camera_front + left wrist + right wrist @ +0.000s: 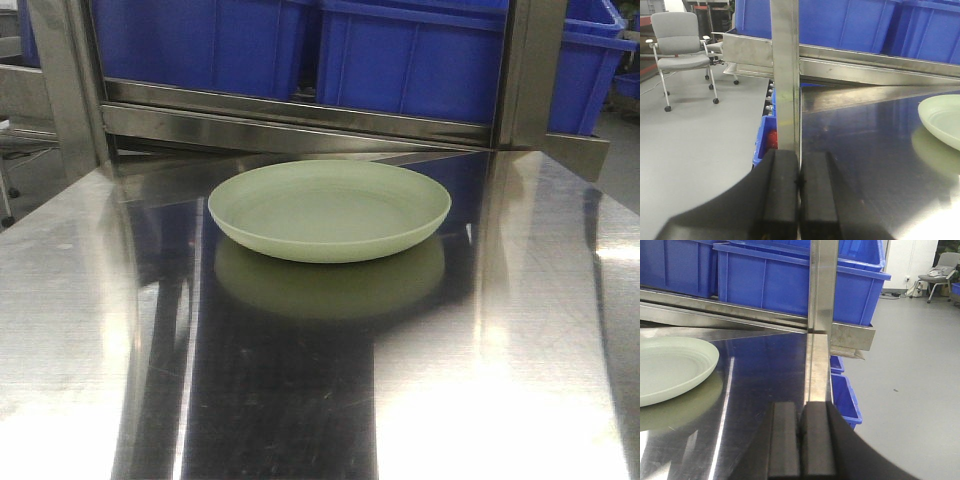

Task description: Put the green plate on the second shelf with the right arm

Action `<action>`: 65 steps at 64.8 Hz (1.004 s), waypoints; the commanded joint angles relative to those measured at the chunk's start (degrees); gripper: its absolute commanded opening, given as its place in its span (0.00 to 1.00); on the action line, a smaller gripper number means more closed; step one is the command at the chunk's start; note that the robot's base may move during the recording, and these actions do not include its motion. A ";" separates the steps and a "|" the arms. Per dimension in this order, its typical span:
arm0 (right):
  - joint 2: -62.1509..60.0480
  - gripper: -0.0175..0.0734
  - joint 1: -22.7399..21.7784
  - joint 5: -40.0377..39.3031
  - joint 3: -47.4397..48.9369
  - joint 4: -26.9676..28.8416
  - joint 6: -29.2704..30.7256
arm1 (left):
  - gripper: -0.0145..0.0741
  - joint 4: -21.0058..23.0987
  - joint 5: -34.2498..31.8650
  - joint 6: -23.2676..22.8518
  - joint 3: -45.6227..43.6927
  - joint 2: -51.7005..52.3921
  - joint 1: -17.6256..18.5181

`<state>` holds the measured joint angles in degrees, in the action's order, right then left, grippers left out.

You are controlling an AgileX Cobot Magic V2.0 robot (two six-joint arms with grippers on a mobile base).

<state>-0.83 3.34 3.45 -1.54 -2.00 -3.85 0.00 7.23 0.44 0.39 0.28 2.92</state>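
The green plate sits upright on the mirror-bright steel surface, just toward 12 o'clock of its middle in the front view, with blue bins on the rack rail beyond it at 12 o'clock. Both the left gripper and the right gripper have their fingers pressed together on nothing, well apart from the plate. A grey office chair stands on the grey floor at 10 o'clock in the left wrist view.

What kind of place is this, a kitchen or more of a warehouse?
Probably a warehouse or lab workspace: stainless steel shelving holding blue plastic bins, a bare grey floor, a wheeled office chair.
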 commanded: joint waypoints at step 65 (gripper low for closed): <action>-0.85 0.25 -0.41 -24.66 5.47 -0.19 0.02 | 0.31 0.70 -4.80 -0.44 2.40 1.01 0.34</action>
<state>-0.83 3.34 -13.03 -0.24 -2.00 -3.85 0.00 7.23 0.44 0.39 0.28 2.92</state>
